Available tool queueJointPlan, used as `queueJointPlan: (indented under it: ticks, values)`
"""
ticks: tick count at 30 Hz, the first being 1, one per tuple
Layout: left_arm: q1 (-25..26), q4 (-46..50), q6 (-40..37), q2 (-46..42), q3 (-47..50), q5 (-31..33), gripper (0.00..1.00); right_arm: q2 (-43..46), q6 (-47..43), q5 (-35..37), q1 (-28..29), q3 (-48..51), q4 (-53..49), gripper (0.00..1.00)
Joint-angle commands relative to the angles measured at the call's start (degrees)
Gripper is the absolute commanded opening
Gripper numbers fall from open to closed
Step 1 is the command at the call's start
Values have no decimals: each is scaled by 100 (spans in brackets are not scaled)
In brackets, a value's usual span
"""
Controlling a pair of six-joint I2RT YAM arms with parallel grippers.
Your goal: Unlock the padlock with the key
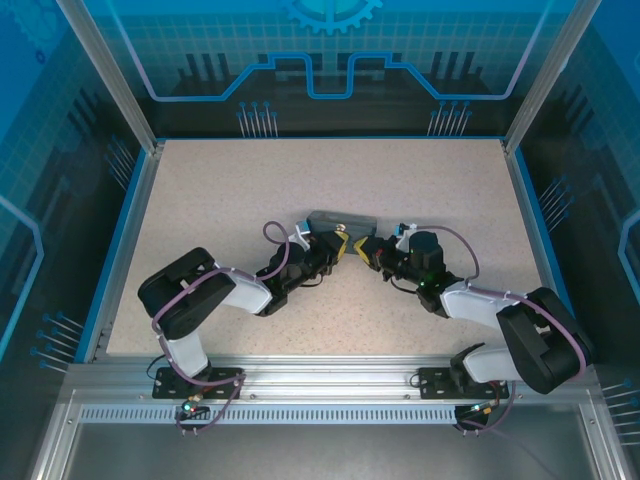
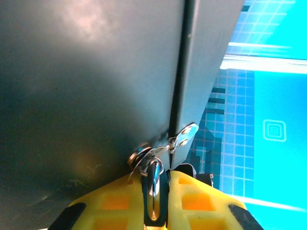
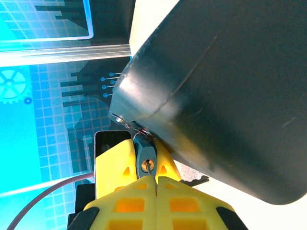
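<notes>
The left arm and the right arm are each bending sharply at the elbow. Their forearms are lying low and angling inward toward the middle. The 2 grippers are pointing at each other, tips near but apart. The left gripper is pinching the dark body of the padlock between its 2 yellow fingers. The right gripper is pressing its fingers fully together and nipping the dark head of the key at the tips.
</notes>
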State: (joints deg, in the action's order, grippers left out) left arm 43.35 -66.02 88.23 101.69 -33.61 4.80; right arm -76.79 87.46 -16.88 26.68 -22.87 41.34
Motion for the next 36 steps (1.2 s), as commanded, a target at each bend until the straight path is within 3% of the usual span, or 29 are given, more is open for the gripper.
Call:
queueJointPlan:
  ticks: [1,8,18,22,30,36]
  values:
    - [257,-690,96,66,-189,-318,0,-127,59,-88,48,-14,732,0]
    - [301,-693,114,129,-225,-323,0,-193,-27,-291,66,-360,620,0]
    - [307,-781,153,185,-190,-309,0,-44,-1446,-363,61,-711,-883,0]
    - [309,-813,160,187,-166,-304,0,-237,-1580,-358,8,-598,-791,0]
    - [307,-886,171,168,-50,-272,0,-519,-934,-721,-430,-475,9,0]
    - [312,-937,187,197,-45,-269,0,-216,-1416,-793,-405,-782,-595,0]
